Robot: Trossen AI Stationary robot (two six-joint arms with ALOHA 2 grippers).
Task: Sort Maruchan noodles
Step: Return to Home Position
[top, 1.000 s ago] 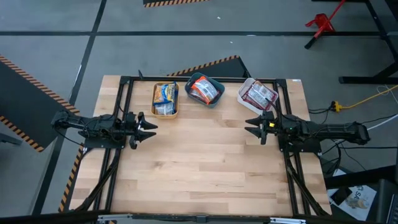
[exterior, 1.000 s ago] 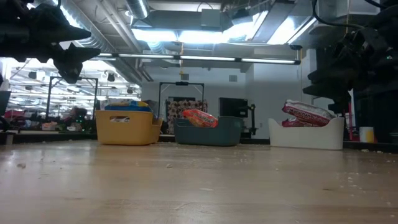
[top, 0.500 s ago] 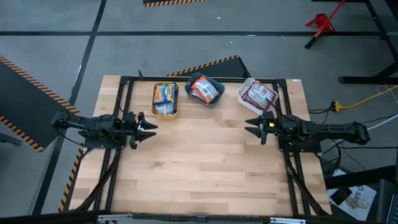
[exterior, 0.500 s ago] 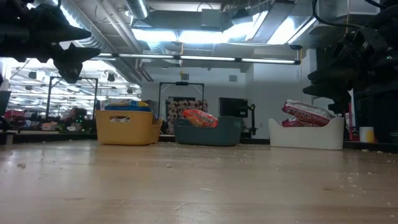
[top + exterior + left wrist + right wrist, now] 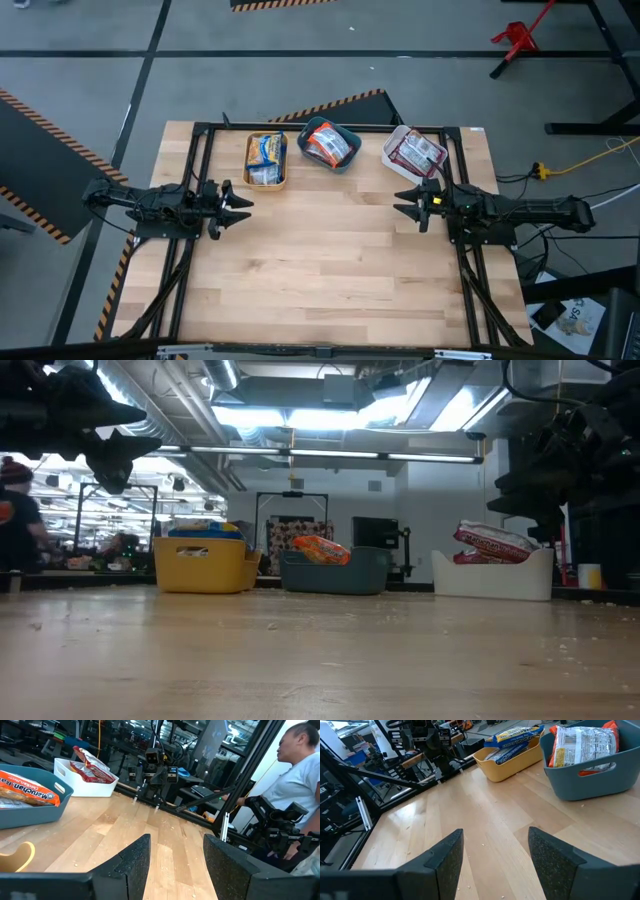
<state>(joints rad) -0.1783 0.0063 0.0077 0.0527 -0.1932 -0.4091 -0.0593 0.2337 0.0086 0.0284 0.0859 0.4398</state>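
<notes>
While our left hand (image 5: 240,206) and right hand (image 5: 405,207) are hanging open and empty, we are judging the Maruchan packets (image 5: 328,146), lying in the yellow bin (image 5: 205,567), teal bin (image 5: 335,574) and white bin (image 5: 490,580), light, slippery, brittle, best pinched edgewise.

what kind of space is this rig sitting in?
Probably a robotics lab or workshop bay: bare ceiling ducts and lights overhead, striped warning tape on a grey floor, and a black-framed wooden bench.

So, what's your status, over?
Left hand, right hand open, empty, parked apart. Blue noodle packs in yellow bin, orange packs in teal bin, red packs in white bin. Nothing in the way.
</notes>
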